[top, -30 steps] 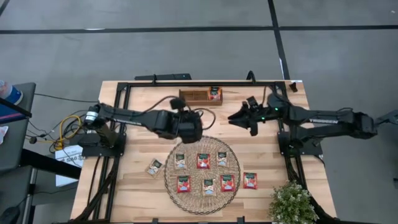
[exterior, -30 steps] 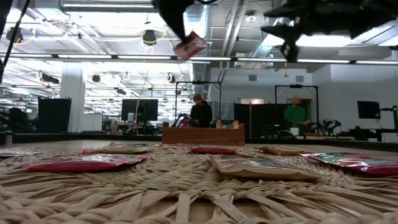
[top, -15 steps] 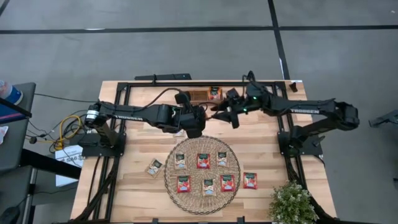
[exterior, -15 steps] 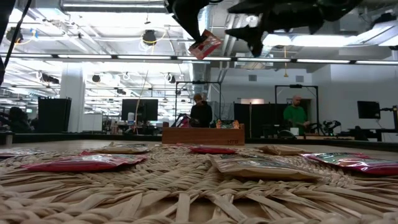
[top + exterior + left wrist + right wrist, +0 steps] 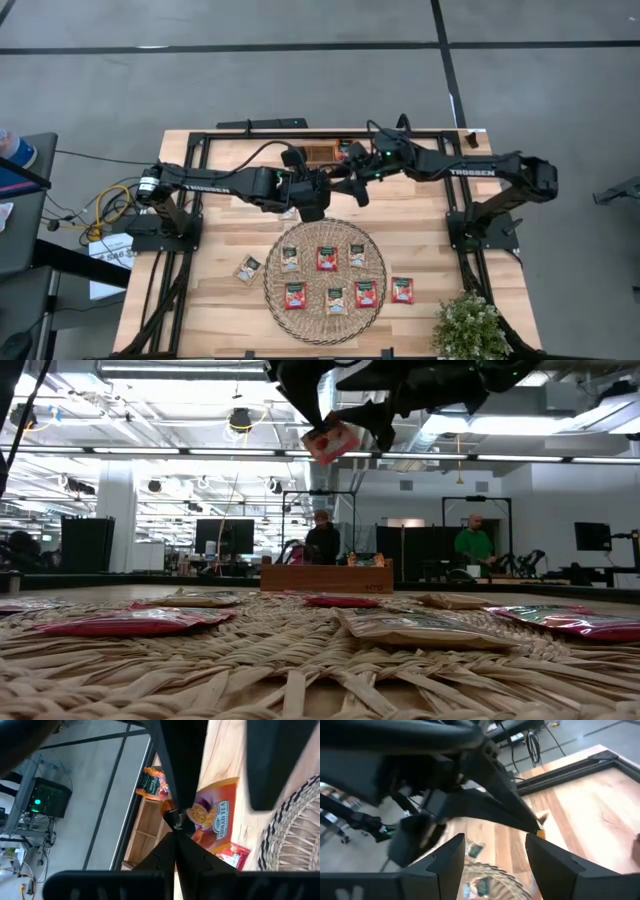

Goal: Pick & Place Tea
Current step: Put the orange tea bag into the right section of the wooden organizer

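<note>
Tea sachet held: a red-orange flat square sachet (image 5: 334, 440) is carried in mid-air, clamped between the left gripper's (image 5: 318, 196) fingers, above the worktop (image 5: 225, 300) between the mat and the tray.
Right gripper (image 5: 350, 180): its fingers (image 5: 451, 865) are spread apart, brought close beside the held sachet.
Other tea sachets (image 5: 327, 259): six are laid on the big round woven mat (image 5: 275, 295), two on bare wood beside it.
Long brown wooden tray (image 5: 318, 153): placed at the far edge, one sachet seen standing in it.
</note>
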Controlling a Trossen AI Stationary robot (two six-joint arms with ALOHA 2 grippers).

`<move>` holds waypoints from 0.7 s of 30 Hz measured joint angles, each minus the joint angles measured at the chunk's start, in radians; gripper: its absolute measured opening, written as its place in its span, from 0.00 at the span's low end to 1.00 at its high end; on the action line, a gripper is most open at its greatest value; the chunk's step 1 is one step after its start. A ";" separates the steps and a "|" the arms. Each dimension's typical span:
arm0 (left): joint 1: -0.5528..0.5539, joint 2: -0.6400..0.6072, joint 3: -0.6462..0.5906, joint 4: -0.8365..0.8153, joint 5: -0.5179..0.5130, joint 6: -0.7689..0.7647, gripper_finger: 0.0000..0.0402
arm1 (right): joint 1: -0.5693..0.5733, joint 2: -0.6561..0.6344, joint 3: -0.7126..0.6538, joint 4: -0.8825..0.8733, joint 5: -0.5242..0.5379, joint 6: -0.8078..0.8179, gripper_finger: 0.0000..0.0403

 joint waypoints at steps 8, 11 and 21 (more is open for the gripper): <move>0.000 0.000 0.000 -0.015 0.004 -0.004 0.00 | -0.003 0.046 0.045 -0.038 0.007 -0.052 0.47; 0.000 0.000 0.000 -0.050 0.004 -0.026 0.00 | -0.003 0.043 0.049 -0.080 0.007 -0.080 0.46; 0.000 0.000 0.000 -0.150 0.084 -0.115 0.00 | -0.012 -0.006 0.050 -0.247 0.025 -0.180 0.42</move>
